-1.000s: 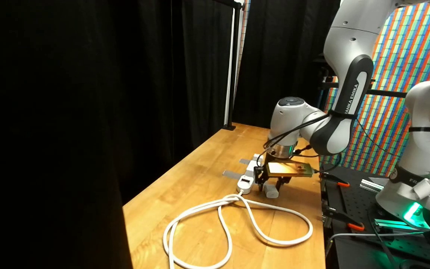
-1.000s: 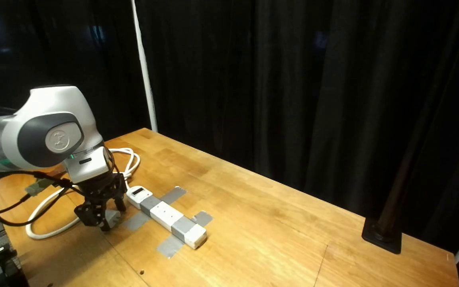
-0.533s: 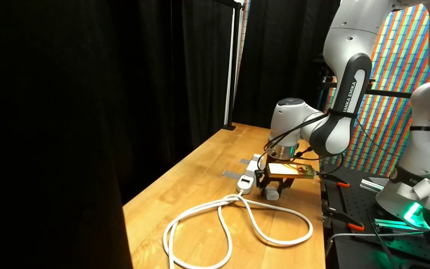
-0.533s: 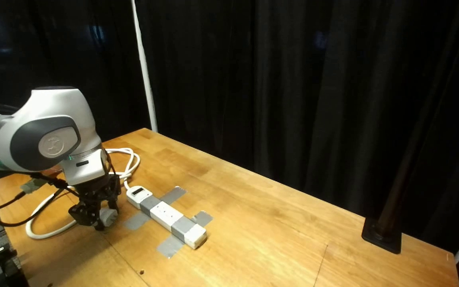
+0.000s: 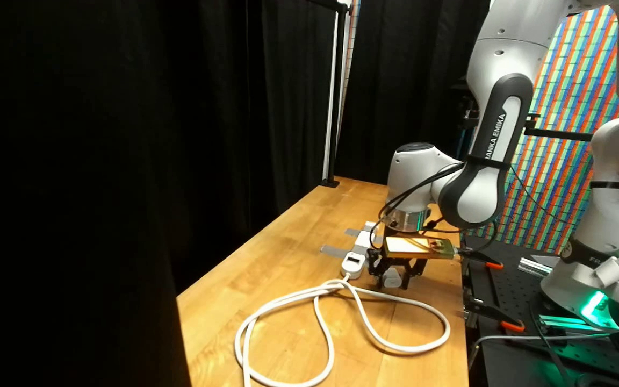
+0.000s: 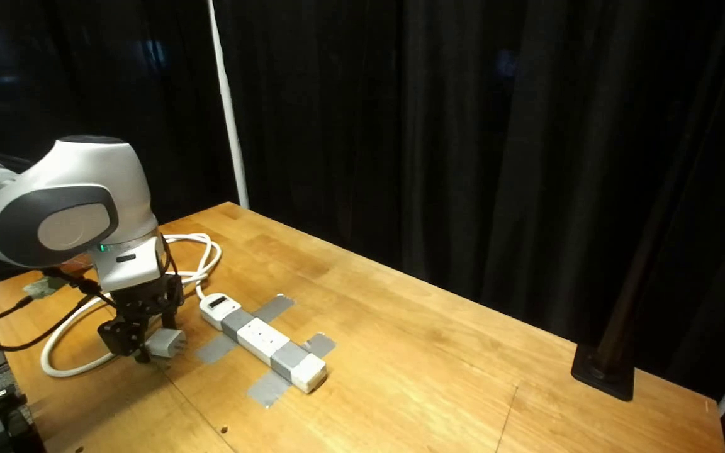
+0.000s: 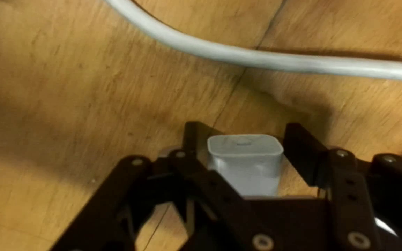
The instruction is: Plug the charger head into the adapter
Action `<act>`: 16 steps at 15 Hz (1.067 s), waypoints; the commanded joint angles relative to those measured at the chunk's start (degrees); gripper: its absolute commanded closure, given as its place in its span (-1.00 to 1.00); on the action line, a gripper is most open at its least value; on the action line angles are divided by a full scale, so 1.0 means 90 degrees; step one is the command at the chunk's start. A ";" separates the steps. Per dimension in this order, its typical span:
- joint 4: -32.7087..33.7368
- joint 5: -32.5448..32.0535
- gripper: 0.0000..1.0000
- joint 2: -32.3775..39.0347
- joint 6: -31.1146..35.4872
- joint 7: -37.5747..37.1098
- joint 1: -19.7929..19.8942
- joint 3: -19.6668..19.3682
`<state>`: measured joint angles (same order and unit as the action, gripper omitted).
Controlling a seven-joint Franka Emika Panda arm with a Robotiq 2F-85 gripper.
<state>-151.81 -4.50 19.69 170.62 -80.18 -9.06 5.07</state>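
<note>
The charger head (image 5: 393, 278) is a small white block low at the table, between my gripper's fingers; it also shows in an exterior view (image 6: 165, 343), its prongs pointing right. My gripper (image 7: 241, 129) is partly open around it. In the wrist view one finger stands on each side of the charger head (image 7: 245, 164), with a narrow gap by the left finger and wood visible by the right one. Its prongs are hidden there. The adapter (image 6: 264, 338), a white socket strip, lies apart from the gripper; in both exterior views it is taped down (image 5: 353, 262).
The adapter's white cable (image 5: 326, 329) loops over the table and crosses the wrist view (image 7: 222, 51). Grey tape strips (image 6: 269, 388) hold the adapter to the wooden table. Black clamps with orange tips (image 5: 512, 325) sit at the table edge. A black post base (image 6: 603, 372) stands on the table.
My gripper has shifted slightly toward the looped cable and sits a little lower. The charger head has moved less and now shows more of its side and prongs. The adapter has not moved.
</note>
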 commanded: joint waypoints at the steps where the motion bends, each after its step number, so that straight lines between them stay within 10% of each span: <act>1: 0.0073 0.0196 0.35 -0.0128 -0.0409 0.0098 -0.0701 -0.0610; 4: 0.0186 0.0119 0.55 -0.0072 -0.0604 0.0117 -0.0971 -0.0836; 8: 0.0089 0.0661 0.55 -0.0303 -0.0673 0.1266 -0.0228 -0.0191; 11: -0.0095 0.1522 0.55 -0.0701 -0.0866 0.2646 0.0536 0.0380; 16: 0.0312 0.2917 0.55 -0.1018 -0.1726 0.5081 0.3001 0.2357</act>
<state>-150.99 15.16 13.72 160.78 -45.61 6.79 17.04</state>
